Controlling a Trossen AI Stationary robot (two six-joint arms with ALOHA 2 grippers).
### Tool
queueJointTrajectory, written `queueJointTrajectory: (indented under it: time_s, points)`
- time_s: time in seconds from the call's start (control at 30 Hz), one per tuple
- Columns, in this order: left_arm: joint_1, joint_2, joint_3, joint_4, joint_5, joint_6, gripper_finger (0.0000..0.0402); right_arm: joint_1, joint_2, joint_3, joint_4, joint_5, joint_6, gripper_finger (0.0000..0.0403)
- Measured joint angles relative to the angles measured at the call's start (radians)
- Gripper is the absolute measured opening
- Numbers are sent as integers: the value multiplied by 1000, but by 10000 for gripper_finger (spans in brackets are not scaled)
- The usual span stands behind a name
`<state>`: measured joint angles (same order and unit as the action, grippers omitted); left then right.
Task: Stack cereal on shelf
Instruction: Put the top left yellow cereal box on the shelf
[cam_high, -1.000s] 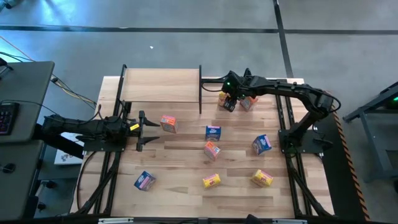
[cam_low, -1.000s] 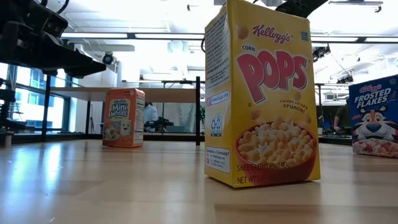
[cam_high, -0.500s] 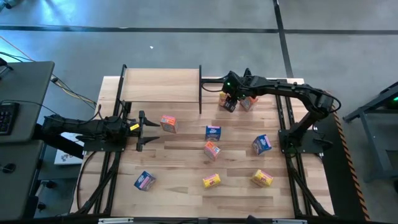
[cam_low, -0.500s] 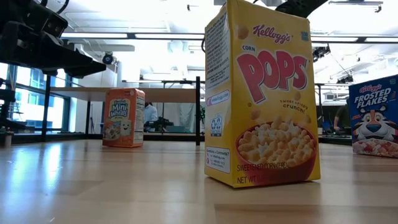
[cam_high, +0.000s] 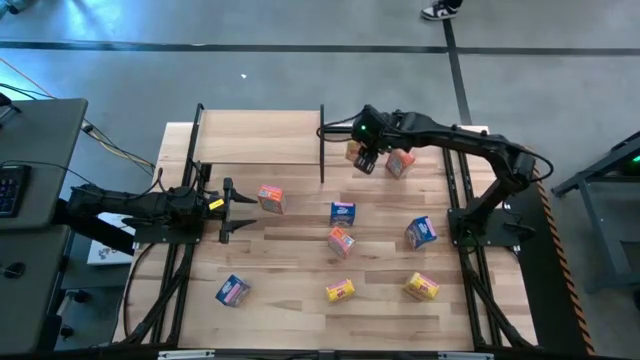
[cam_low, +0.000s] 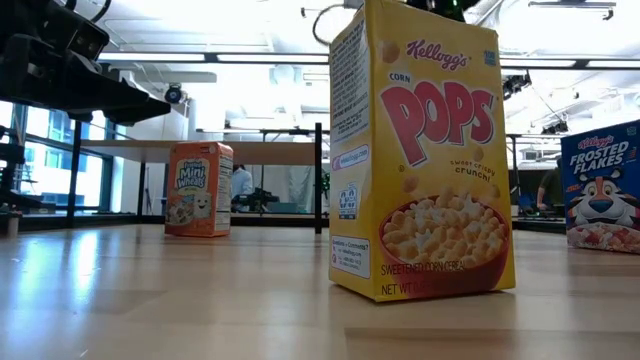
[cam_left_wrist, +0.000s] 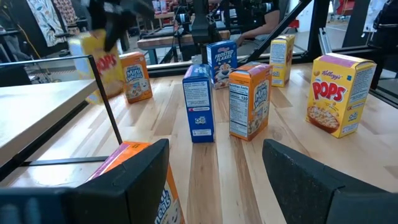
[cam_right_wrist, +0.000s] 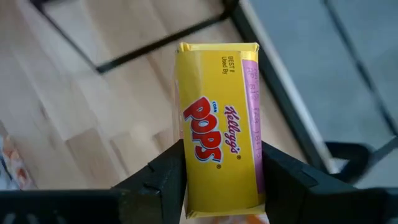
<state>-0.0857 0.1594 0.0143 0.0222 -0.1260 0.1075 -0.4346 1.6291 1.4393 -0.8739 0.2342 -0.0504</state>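
The shelf (cam_high: 260, 137) is a light board with black posts at the table's far left. My right gripper (cam_high: 364, 160) hangs just right of the shelf's right post (cam_high: 322, 145), shut on a yellow Pops cereal box (cam_right_wrist: 217, 143). In the left wrist view that box (cam_left_wrist: 102, 65) shows blurred, above the tabletop. An orange box (cam_high: 400, 163) stands on its base beside it. My left gripper (cam_high: 238, 210) waits open at the table's left, with another orange box (cam_high: 270, 198) standing just ahead of its fingers. My right gripper pinches the yellow box between its two fingers, one on each broad face, at the end with the box's top flap (cam_right_wrist: 217, 55). The fingers slant down from the table's right. The box is lifted clear of the table and reaches out past the fingertips.
Several more blue, orange and yellow boxes stand scattered over the tabletop's middle and near part, such as a blue box (cam_high: 343, 212), an orange box (cam_high: 341, 241) and a yellow box (cam_high: 340, 290). A large Pops box (cam_low: 420, 150) fills the low view.
My right gripper has risen and drifted a little toward the shelf's right post. It has lifted the yellow box clear of the table, away from the orange box that stood beside it. The orange box has stayed where it was.
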Motion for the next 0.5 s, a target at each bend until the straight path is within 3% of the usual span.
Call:
queueJointTrajectory:
  time_s: [0.5]
  points:
    - [0,0,0,0,0,0,251,4,0,318,-64,83,-135,162]
